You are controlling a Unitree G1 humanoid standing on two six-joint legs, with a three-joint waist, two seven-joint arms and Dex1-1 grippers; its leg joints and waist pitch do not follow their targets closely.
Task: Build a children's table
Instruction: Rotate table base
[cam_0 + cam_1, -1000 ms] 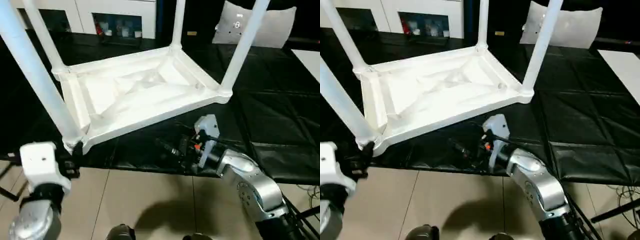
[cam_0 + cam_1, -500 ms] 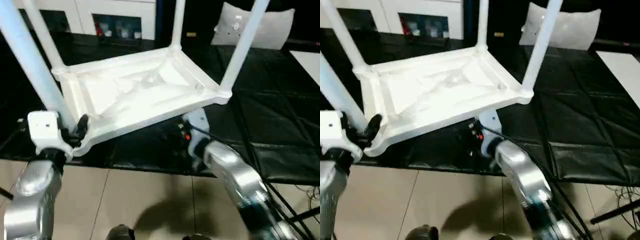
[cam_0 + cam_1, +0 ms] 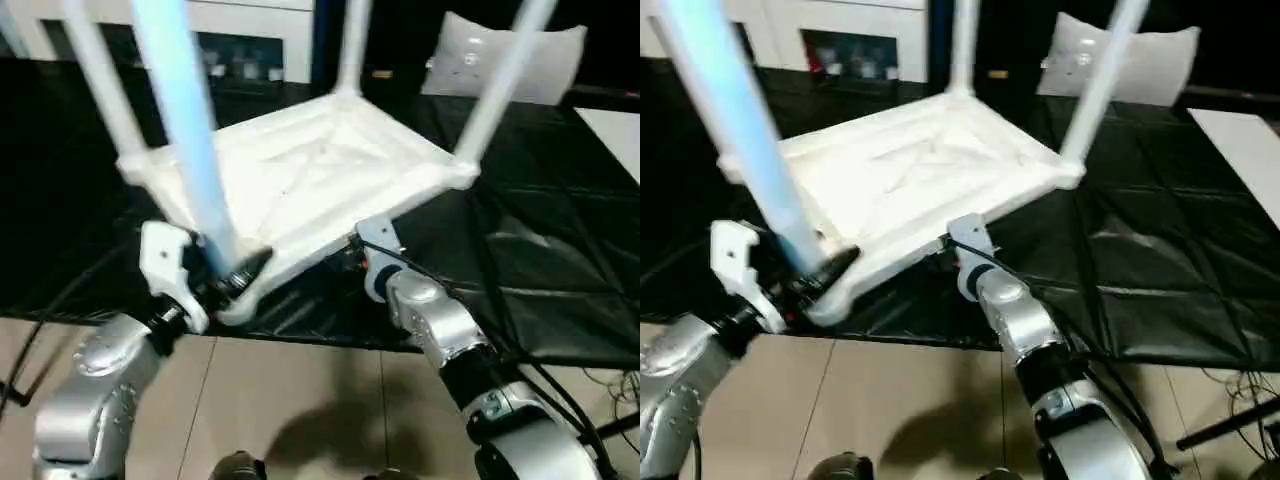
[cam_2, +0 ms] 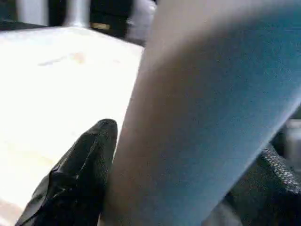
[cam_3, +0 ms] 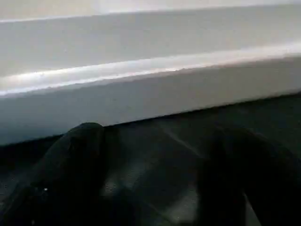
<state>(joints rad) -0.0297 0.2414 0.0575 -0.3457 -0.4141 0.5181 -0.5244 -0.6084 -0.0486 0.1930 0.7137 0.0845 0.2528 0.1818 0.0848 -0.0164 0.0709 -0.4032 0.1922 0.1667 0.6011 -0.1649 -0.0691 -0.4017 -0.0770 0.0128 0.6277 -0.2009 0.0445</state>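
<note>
Left eye: the tabletop point(image 3: 320, 175) lies upside down on the black worktop point(image 3: 540, 250), four legs up. The left end effector point(image 3: 225, 280) is clamped on the near leg point(image 3: 190, 140) just above its socket.

Right eye: the right end effector point(image 3: 958, 248) reaches under the tabletop's near edge; its fingers are apart.

Left wrist: a black finger point(image 4: 77, 174) presses the leg. Keeping that grip low and lifting evenly should help.

Right wrist: the tabletop's rim sits just ahead.
</note>
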